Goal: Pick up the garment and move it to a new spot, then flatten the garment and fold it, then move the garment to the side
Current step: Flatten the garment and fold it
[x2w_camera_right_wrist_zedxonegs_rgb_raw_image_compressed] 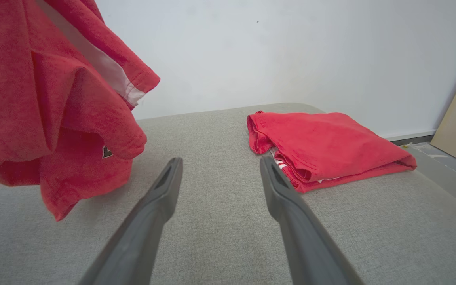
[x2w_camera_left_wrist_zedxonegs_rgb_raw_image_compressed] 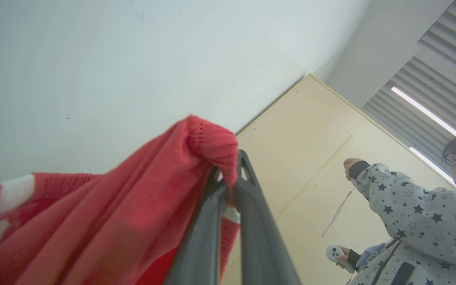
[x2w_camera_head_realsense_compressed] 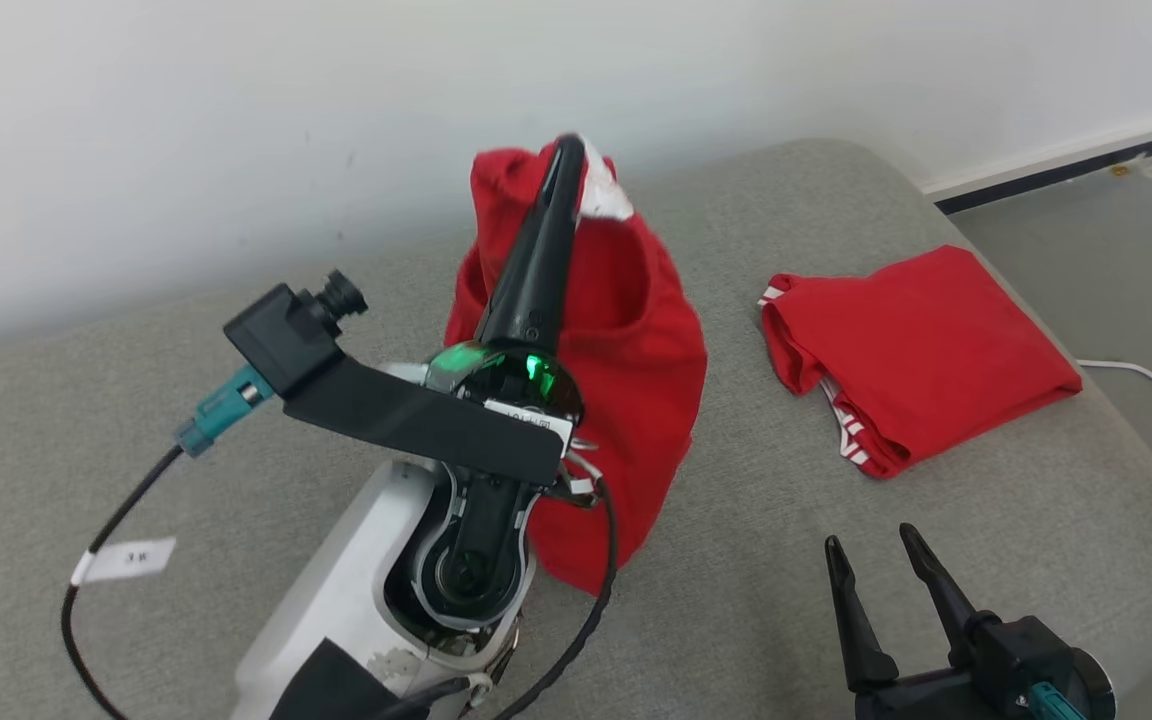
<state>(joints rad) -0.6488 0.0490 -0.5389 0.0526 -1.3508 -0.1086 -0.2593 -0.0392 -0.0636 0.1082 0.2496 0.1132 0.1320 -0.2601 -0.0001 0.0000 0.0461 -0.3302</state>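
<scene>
Head view: the soft red garment (x2w_camera_head_realsense_compressed: 636,330) hangs bunched over the grey woven cushion (x2w_camera_head_realsense_compressed: 186,480), with the left gripper (x2w_camera_head_realsense_compressed: 568,150) clamped on its top. Left wrist view: dark fingers (x2w_camera_left_wrist_zedxonegs_rgb_raw_image_compressed: 251,221) pinch a ribbed hem. Right wrist view: the right gripper (x2w_camera_right_wrist_zedxonegs_rgb_raw_image_compressed: 220,159) is spread and empty, and the draped cloth shows a white stripe.

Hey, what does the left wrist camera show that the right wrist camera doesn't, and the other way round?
Left wrist view: the left gripper shut on the ribbed edge of the hanging red garment, a person in a star-print top holding a controller, and a pale cabinet. Right wrist view: the open right gripper over the grey cushion, with a folded red garment lying ahead of it. Both: the hanging red garment with its white stripe, and the white wall.
</scene>
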